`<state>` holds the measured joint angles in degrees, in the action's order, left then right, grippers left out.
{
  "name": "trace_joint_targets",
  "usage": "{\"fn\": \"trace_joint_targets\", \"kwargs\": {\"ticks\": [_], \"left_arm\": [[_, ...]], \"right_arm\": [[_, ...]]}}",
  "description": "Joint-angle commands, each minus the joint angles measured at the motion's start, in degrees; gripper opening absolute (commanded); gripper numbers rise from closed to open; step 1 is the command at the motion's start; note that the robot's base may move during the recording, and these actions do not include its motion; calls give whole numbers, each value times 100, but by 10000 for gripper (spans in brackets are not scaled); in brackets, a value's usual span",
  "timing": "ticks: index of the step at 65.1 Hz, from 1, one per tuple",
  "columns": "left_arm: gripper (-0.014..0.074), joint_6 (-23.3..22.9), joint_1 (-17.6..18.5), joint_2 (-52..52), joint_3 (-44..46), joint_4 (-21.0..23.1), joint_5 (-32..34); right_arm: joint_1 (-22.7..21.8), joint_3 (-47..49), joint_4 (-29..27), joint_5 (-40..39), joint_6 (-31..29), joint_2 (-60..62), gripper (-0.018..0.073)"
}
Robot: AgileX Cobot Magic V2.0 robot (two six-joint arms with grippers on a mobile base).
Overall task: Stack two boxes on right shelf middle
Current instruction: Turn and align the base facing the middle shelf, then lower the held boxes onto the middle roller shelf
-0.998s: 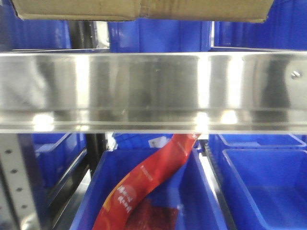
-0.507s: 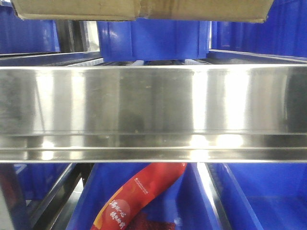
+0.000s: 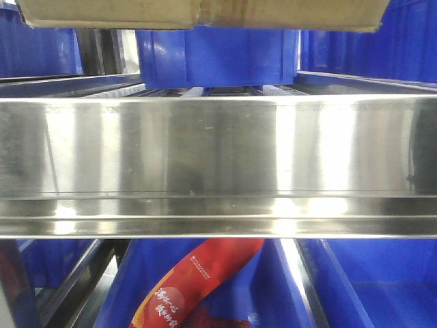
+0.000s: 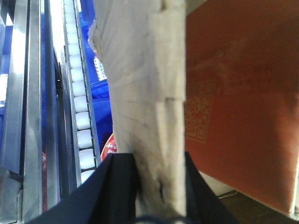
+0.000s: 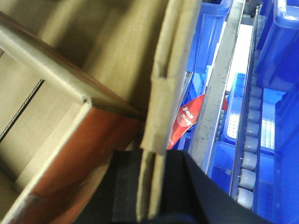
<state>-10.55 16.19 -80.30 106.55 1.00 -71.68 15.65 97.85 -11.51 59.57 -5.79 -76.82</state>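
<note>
A tan cardboard box (image 3: 198, 14) hangs at the top edge of the front view, above the steel shelf's (image 3: 218, 157) broad shiny front lip. Only its underside shows there. My left gripper (image 4: 156, 186) is shut on the box's pale side wall (image 4: 145, 84), with one black finger on each face. An orange surface with a QR code (image 4: 243, 102) lies to the right of that wall. My right gripper (image 5: 152, 186) is shut on the opposite cardboard wall (image 5: 170, 70), pinching its doubled edge.
Blue plastic bins (image 3: 218, 55) stand behind the shelf lip and below it (image 3: 369, 287). A red snack packet (image 3: 198, 277) lies in the lower bin. A white roller track (image 4: 77, 107) runs along the shelf, and grey rollers (image 5: 250, 154) show to the right.
The shelf lip has grown larger and dropped lower in the front view, so more of the blue bins behind it show. The box stays at the top edge, held by both grippers.
</note>
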Motion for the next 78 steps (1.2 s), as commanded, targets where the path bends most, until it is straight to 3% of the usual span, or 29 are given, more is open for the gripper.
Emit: {"fn": "trace_joint_targets", "kwargs": {"ticks": [1, 62, 78], "left_arm": [[-111, -16, -27, 96, 87, -186, 172], [-111, -16, -27, 54, 87, -204, 172], [-111, -16, -27, -611, 87, -711, 172]], "right_arm": [[-52, 72, 235, -262, -115, 74, -153], [-52, 72, 210, -200, -115, 41, -153], [-52, 72, 183, 464, -115, -510, -153]]}}
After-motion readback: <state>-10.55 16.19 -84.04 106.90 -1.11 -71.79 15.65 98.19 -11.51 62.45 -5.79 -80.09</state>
